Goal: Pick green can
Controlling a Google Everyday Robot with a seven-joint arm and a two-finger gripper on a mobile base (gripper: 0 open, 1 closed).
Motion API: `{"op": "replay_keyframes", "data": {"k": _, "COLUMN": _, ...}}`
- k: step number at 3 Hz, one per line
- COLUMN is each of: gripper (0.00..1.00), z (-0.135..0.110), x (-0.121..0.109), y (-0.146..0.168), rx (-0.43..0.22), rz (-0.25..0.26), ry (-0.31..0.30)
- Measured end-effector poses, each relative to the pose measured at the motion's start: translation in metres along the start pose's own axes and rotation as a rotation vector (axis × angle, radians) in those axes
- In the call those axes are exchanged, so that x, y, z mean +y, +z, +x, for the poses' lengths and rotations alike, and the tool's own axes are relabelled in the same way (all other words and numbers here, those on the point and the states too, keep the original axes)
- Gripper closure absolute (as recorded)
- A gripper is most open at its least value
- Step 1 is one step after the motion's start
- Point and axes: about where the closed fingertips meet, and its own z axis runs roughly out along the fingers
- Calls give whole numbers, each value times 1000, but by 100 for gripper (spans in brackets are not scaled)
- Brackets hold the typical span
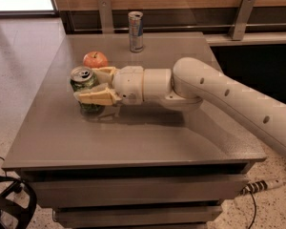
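The green can (82, 76) stands upright on the grey table (133, 137), left of centre, its silver pull-tab top showing. My gripper (89, 84) reaches in from the right and straddles the can. One cream finger (94, 97) lies across its front side, the other (105, 72) at its rear side. The jaws are closing on the can, which still rests on the table. The can's middle is hidden behind the front finger.
A red apple (95, 59) sits just behind the can and the gripper. A slim silver-and-blue can (136, 31) stands at the table's far edge. My white arm (219, 94) crosses the right half of the table. A wooden wall with metal brackets runs behind.
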Motion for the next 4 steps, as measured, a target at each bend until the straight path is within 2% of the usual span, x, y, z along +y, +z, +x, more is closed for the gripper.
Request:
{"op": "replay_keyframes", "data": {"k": 1, "gripper": 100, "z": -1, "x": 2, "y": 3, "rx": -1, "rz": -6, "ry": -1}}
{"op": "replay_keyframes", "data": {"k": 2, "gripper": 100, "z": -1, "x": 2, "y": 3, "rx": -1, "rz": -6, "ry": -2}}
{"op": "replay_keyframes", "data": {"k": 3, "gripper": 100, "z": -28, "x": 1, "y": -11, "rx": -7, "rz": -3, "ry": -59}}
{"op": "replay_keyframes", "data": {"k": 4, "gripper": 100, "z": -82, "x": 3, "y": -38, "rx": -3, "rz": 13, "ry": -174}}
